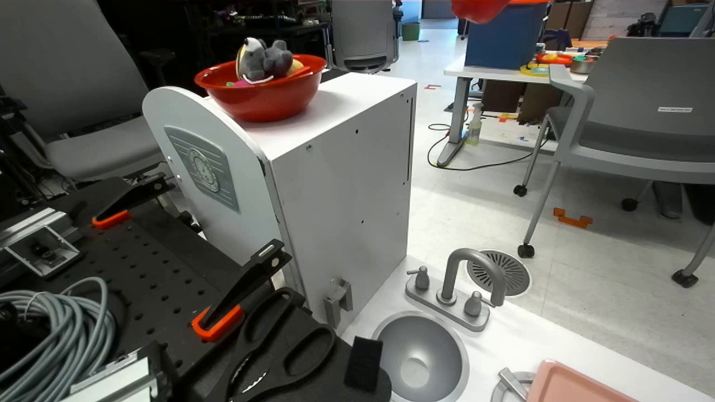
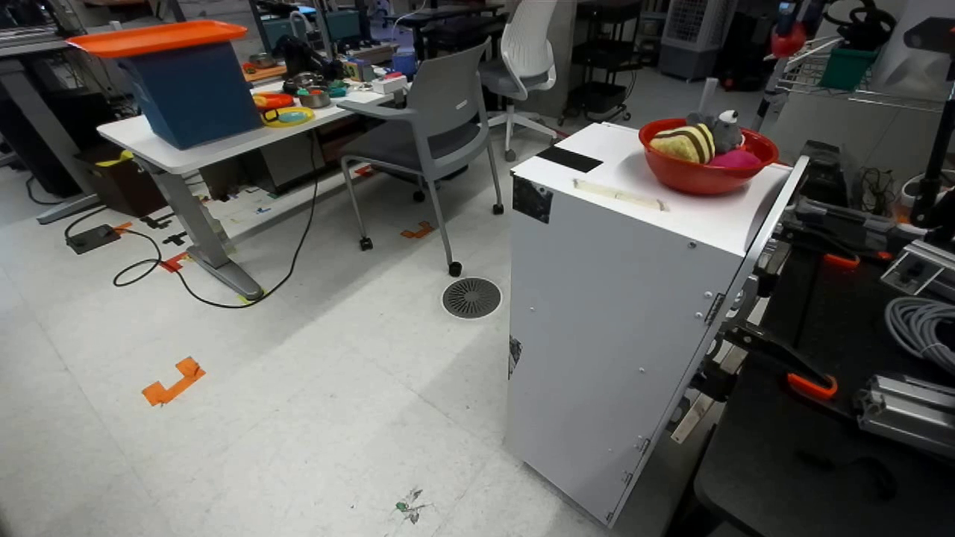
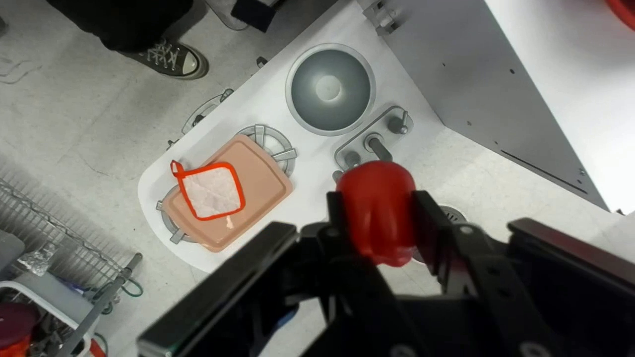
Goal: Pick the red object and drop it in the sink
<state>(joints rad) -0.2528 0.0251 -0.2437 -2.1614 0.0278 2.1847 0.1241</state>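
The red object, shiny and roundish, is between the black fingers of my gripper, which is shut on it. In the wrist view it overlaps the lower end of the grey faucet. It hangs high up: its underside shows at the top edge of an exterior view, and it shows small at the top right of an exterior view. The sink is a round grey basin in the white base, up and left of the gripper in the wrist view. Its basin also shows in an exterior view.
A tall white cabinet stands beside the sink, with a red-orange bowl of toys on top. A pink tray with a red-edged potholder lies on the white base. Orange-handled clamps and a person's shoe are nearby.
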